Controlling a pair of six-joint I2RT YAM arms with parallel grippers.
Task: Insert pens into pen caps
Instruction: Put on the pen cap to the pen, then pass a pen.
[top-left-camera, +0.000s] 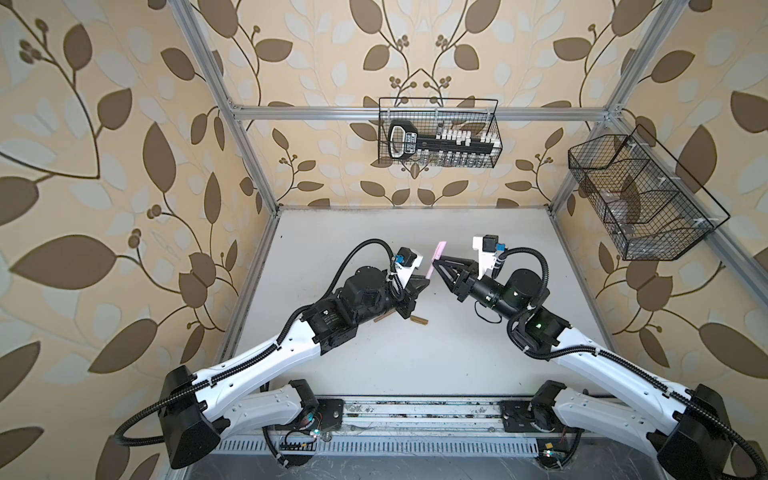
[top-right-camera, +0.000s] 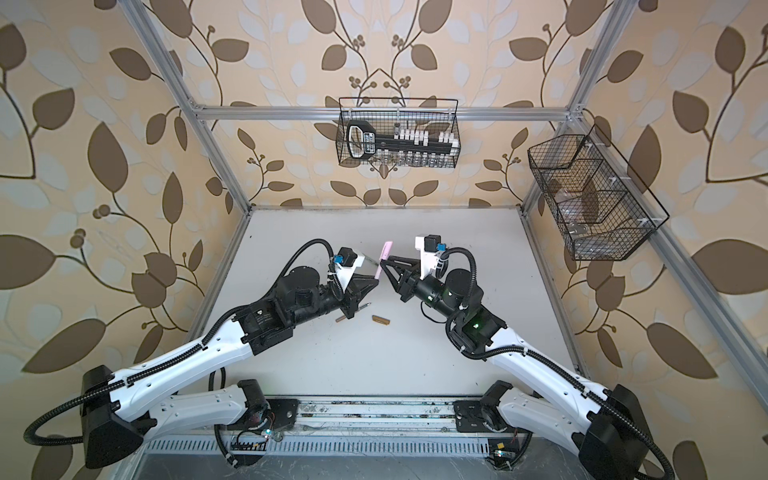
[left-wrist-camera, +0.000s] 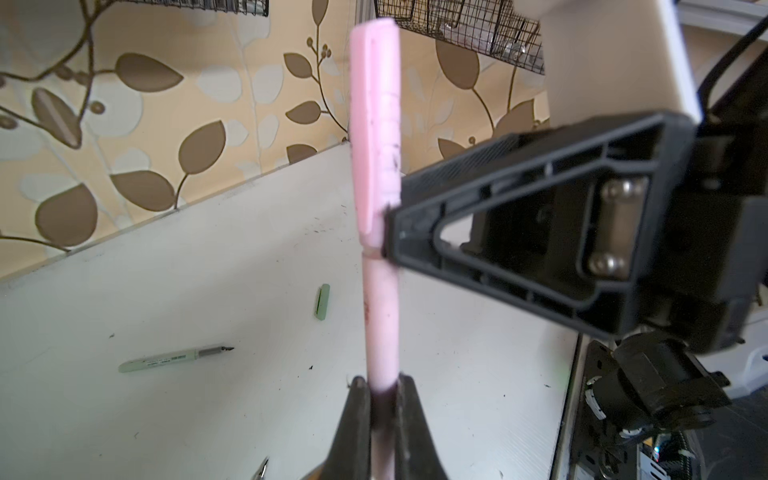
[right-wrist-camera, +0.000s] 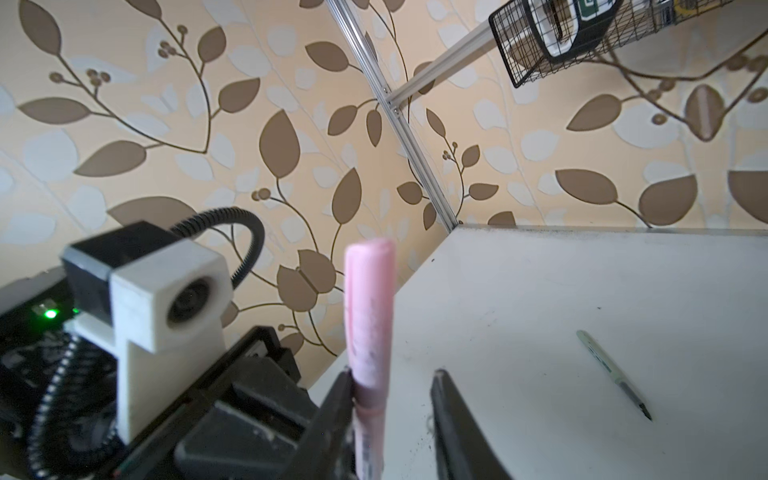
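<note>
My left gripper (left-wrist-camera: 382, 380) is shut on the lower barrel of the pink pen (left-wrist-camera: 380, 316), which it holds upright above the table. The pink pen cap (left-wrist-camera: 374, 124) sits on the pen's upper end. My right gripper (right-wrist-camera: 391, 372) is open around the cap's base; one finger touches the cap (right-wrist-camera: 370, 316) and the other stands apart. In both top views the grippers (top-left-camera: 135, 281) (top-left-camera: 435, 262) meet at mid-table. A pale green pen (left-wrist-camera: 166, 359) and green cap (left-wrist-camera: 322, 301) lie on the table. The brown cap (top-right-camera: 381, 319) lies beside the brown pen (top-right-camera: 353, 311), which is partly under my left arm.
The white table (top-left-camera: 415, 365) is fenced by aluminium frame posts. A wire basket (top-left-camera: 438, 133) with tools hangs on the back wall. Another wire basket (top-left-camera: 640, 199) hangs on the right wall.
</note>
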